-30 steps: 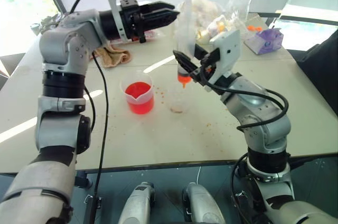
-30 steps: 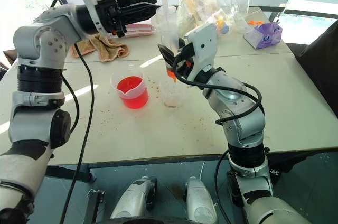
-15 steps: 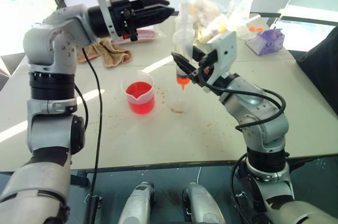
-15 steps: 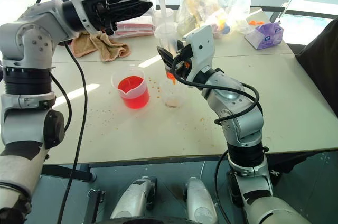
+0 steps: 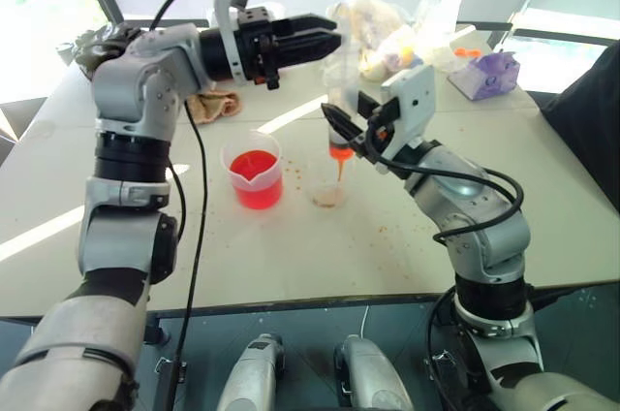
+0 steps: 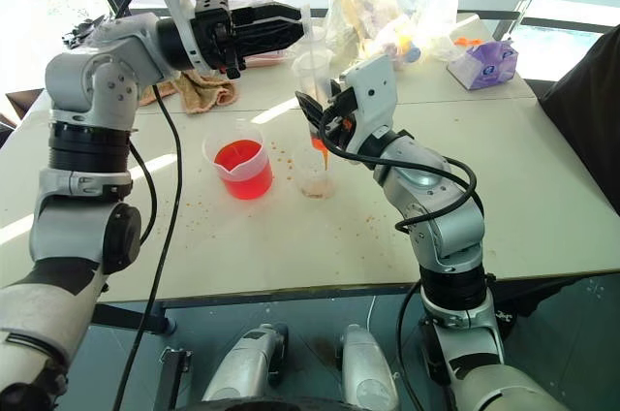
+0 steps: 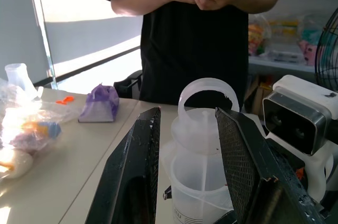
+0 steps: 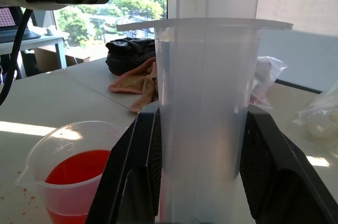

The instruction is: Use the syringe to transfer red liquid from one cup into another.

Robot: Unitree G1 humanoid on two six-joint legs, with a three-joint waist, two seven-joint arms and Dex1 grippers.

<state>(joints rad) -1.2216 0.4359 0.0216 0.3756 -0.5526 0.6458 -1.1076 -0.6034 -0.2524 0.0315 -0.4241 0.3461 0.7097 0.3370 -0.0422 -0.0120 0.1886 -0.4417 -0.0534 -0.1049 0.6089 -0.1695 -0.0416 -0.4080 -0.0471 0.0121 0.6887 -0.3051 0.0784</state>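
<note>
**Inspector:** State of the transfer?

**Assistant:** Under way, as far as can be judged. The right gripper [image 5: 341, 128] is clamped on the barrel of the syringe [image 5: 338, 91], held upright with its nozzle just above the small cup [image 5: 327, 185]. A thin thread of red liquid [image 5: 340, 167] runs from the nozzle into that cup, which holds only a little at the bottom. The beaker [image 5: 256, 176], just beside the cup on the robot's left, is roughly half full of red.

**Inspector:** And the left gripper?

**Assistant:** The left gripper [image 6: 289, 25] has its fingers spread on either side of the plunger ring [image 7: 206, 93] at the top of the syringe, not closed on it. Pressing the plunger appears to be the step in hand.

**Inspector:** What is left?

**Assistant:** Emptying the barrel into the cup; probably further draws from the beaker, since so much remains there.

**Inspector:** The surface?

**Assistant:** A pale table [image 5: 291, 256], speckled with orange-red drops around both vessels. Farther back lie a crumpled tan cloth [image 6: 199, 91], clear plastic bags [image 5: 387, 28] of items and a purple tissue box [image 5: 487, 74].

**Inspector:** The room?

**Assistant:** Bright windows behind the table. A person in a black shirt [image 7: 195, 39] stands beyond the right edge, holding a phone.
</note>
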